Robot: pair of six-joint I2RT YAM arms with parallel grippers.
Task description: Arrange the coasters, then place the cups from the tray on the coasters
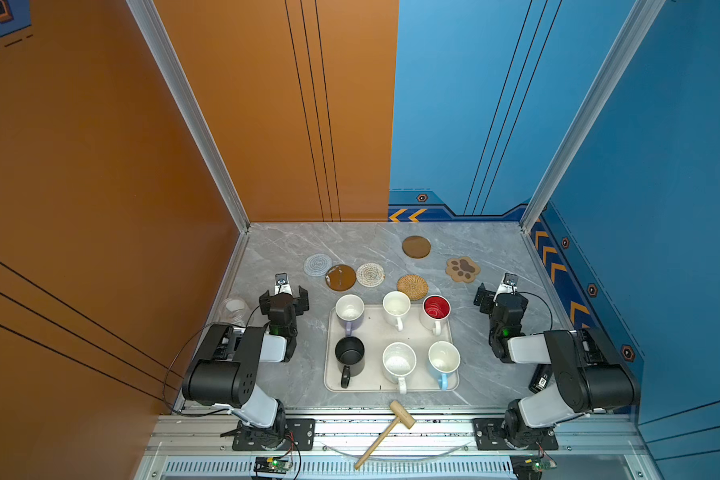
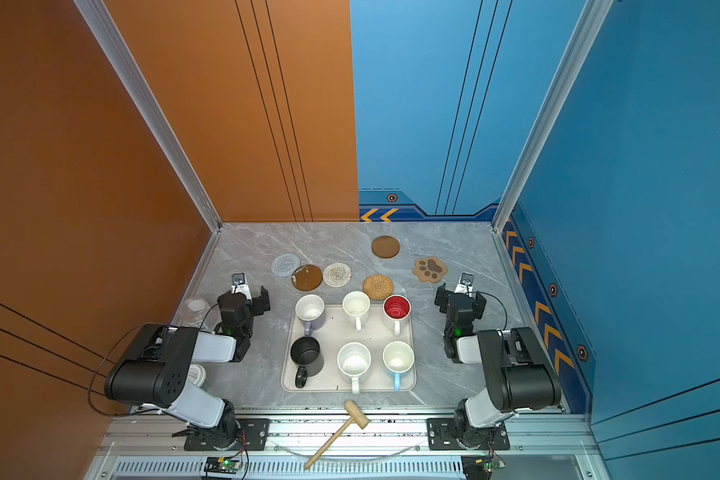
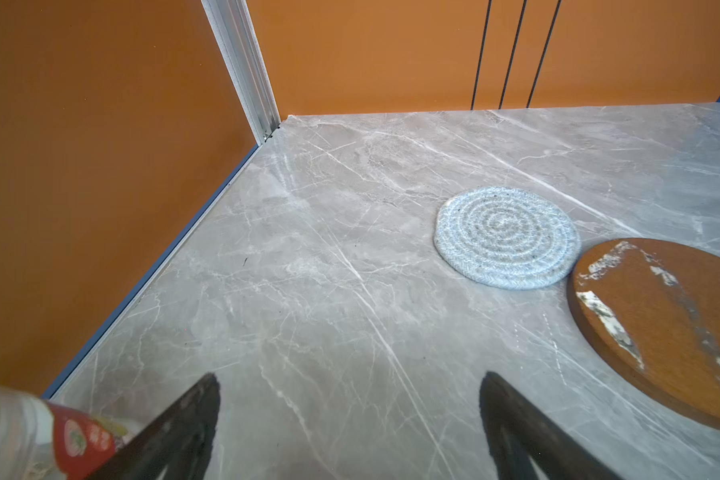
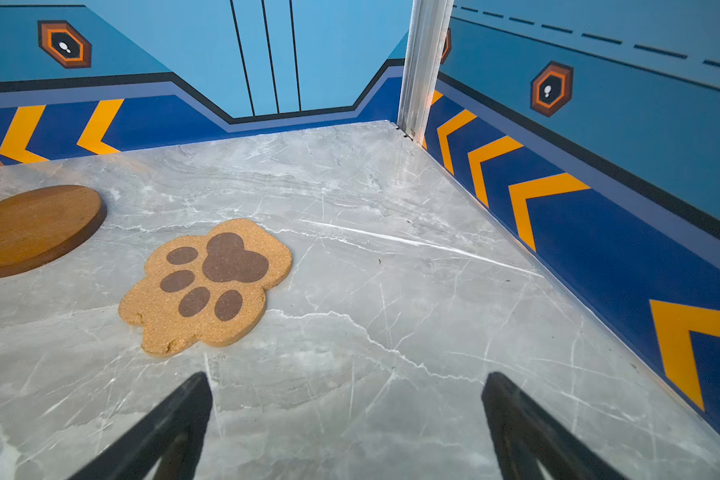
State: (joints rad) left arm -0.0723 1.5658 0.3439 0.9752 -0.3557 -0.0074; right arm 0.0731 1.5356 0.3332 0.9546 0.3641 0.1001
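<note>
The cream tray (image 1: 375, 328) holds several cups in both top views: lavender (image 1: 349, 309), cream-white (image 1: 396, 305), red-lined (image 1: 436, 308), black (image 1: 349, 351), speckled (image 1: 399, 359) and light blue (image 1: 444, 357). Behind it lie the coasters: a woven round (image 1: 318, 264) (image 3: 507, 237), a stained brown disc (image 1: 340, 277) (image 3: 661, 324), another woven round (image 1: 370, 274), a rattan one (image 1: 412, 286), a plain brown disc (image 1: 416, 247) (image 4: 34, 228) and a paw shape (image 1: 462, 269) (image 4: 208, 286). My left gripper (image 1: 284, 297) (image 3: 350, 376) hangs open left of the tray. My right gripper (image 1: 500, 296) (image 4: 347, 374) hangs open to its right. Both are empty.
A clear glass jar (image 1: 234, 309) (image 3: 17, 432) stands by the left wall beside my left arm. A wooden mallet (image 1: 387, 432) lies across the table's front rail. A small black device (image 1: 540, 379) sits under my right arm. Walls close in the left, back and right sides.
</note>
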